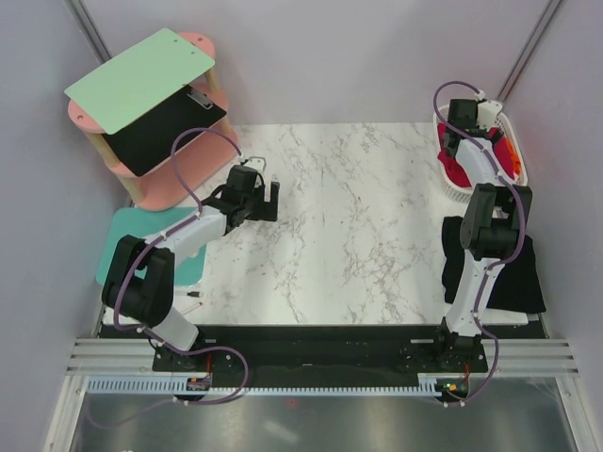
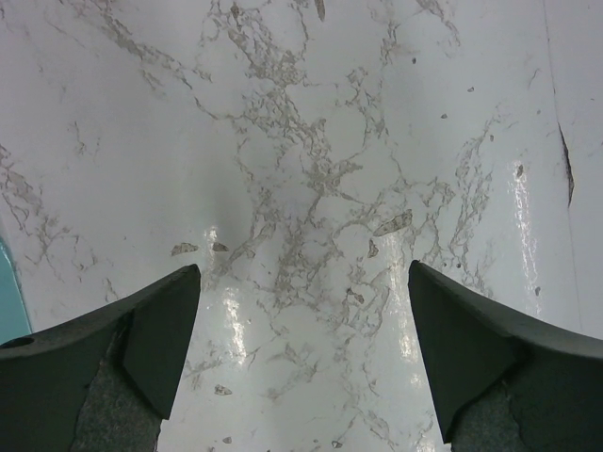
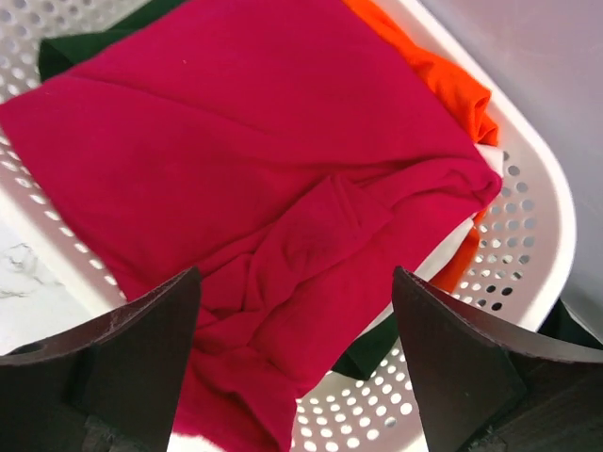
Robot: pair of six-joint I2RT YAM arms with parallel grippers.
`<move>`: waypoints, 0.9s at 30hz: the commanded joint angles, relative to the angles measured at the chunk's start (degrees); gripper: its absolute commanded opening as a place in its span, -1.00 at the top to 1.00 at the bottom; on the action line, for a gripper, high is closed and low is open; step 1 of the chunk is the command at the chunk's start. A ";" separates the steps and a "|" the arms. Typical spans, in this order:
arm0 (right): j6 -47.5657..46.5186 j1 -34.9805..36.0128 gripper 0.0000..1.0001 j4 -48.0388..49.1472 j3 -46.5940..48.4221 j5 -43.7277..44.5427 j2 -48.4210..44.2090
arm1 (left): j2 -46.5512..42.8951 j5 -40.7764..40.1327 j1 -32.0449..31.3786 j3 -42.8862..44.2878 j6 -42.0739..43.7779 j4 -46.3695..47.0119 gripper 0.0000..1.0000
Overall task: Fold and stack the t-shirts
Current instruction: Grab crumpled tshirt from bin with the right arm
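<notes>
A crimson red t-shirt [image 3: 236, 141] lies crumpled on top in a white perforated basket [image 3: 537, 235]. A bright orange t-shirt [image 3: 443, 85] shows beneath it at the far side, and a dark, near-black cloth [image 3: 377, 348] peeks out under its edges. My right gripper [image 3: 297, 273] hovers open just above the red shirt, with nothing between its fingers. From above, the basket [image 1: 450, 184] sits at the table's far right with the right gripper [image 1: 455, 146] over it. My left gripper [image 1: 273, 193] stands open over bare marble [image 2: 301, 141], holding nothing.
A black cloth [image 1: 518, 273] lies draped at the table's right edge beside the right arm's base. A pink shelf [image 1: 113, 160] at the far left carries a mint-green board [image 1: 141, 80] and a black sheet [image 1: 165, 127]. A teal mat [image 1: 141, 231] lies by the left arm.
</notes>
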 commanded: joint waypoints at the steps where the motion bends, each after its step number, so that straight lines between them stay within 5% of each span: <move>1: 1.27 -0.32 -0.76 -0.84 3.72 -4.73 1.68 | 0.90 0.64 -0.29 0.10 -1.39 0.99 -0.95; 9: 1.88 -0.49 -0.70 -0.49 3.81 -8.51 5.19 | 2.05 1.16 -0.37 0.53 -1.39 0.38 -0.93; 17: 2.67 -1.72 -0.44 -0.40 4.25 -11.84 9.33 | 2.40 0.64 -0.55 1.15 -0.42 -0.77 -0.91; 20: 2.94 -2.34 -0.05 -0.23 4.25 -13.94 9.94 | 2.66 0.20 -0.55 1.59 -0.16 -1.21 -0.90; 23: 2.85 -3.04 0.54 0.47 4.17 -16.58 10.21 | 2.75 -0.07 -0.64 1.94 -0.07 -1.56 -0.89; 24: 2.85 -3.04 0.88 0.48 4.17 -16.77 10.21 | 2.93 -0.07 -0.55 2.12 -0.07 -1.65 -0.89; 27: 3.02 -3.22 1.00 1.44 2.42 -16.51 8.55 | 2.93 -0.15 -0.55 2.47 0.02 -1.91 -0.88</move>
